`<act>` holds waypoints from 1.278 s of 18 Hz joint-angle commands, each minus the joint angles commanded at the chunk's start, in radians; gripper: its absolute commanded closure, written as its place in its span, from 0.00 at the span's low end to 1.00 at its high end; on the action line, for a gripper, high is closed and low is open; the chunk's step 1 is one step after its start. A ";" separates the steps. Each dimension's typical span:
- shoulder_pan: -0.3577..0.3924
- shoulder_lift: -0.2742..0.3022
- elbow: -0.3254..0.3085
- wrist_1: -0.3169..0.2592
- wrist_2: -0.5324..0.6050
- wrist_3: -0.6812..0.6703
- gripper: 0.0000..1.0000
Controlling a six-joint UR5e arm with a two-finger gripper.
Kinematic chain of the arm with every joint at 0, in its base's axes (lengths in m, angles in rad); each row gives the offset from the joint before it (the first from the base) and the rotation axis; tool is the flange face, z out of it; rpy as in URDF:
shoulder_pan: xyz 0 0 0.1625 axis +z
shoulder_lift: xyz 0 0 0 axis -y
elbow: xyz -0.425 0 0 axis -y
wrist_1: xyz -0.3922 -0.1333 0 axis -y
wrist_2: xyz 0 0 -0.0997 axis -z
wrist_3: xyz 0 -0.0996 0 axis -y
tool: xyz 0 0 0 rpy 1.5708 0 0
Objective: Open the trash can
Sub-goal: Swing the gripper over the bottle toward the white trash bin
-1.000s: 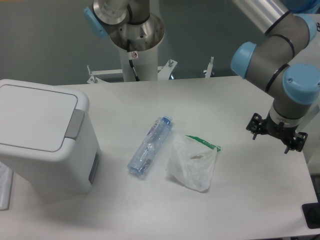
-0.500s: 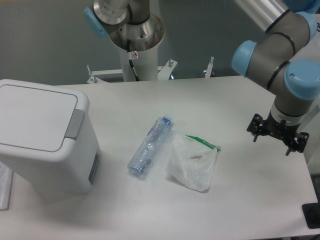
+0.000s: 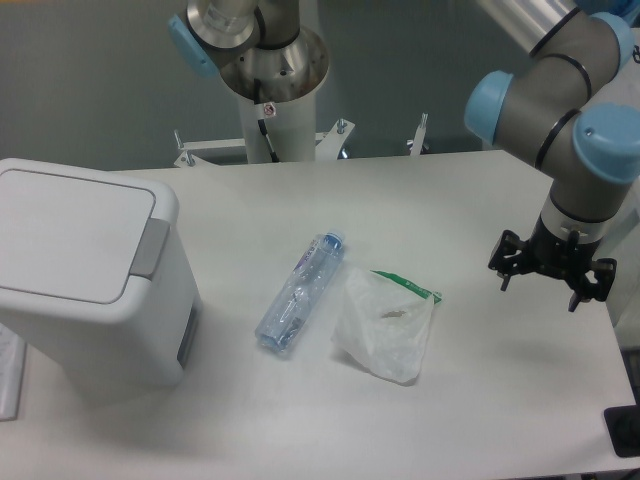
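Observation:
The trash can point(image 3: 85, 280) is a large white boxy bin at the table's left side. Its flat white lid point(image 3: 65, 232) lies shut, and the grey push tab point(image 3: 152, 248) sits on the lid's right edge. My gripper point(image 3: 546, 273) hangs over the right side of the table, far from the trash can. Its two dark fingers are spread wide apart and hold nothing.
A clear plastic bottle with a blue cap point(image 3: 300, 292) lies in the middle of the table. A clear plastic bag with a green strip point(image 3: 386, 322) lies just right of it. The arm's base column point(image 3: 272, 95) stands behind the table's far edge.
The gripper has shifted slightly left and the arm's upper links have shifted a little. The trash can, bottle and bag have not moved.

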 joint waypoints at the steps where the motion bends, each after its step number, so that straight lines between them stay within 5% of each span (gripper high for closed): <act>1: 0.003 0.018 -0.015 0.000 -0.018 0.002 0.00; 14: -0.057 0.127 -0.091 -0.011 -0.255 -0.290 0.00; 23: -0.129 0.215 -0.091 -0.011 -0.574 -0.607 0.00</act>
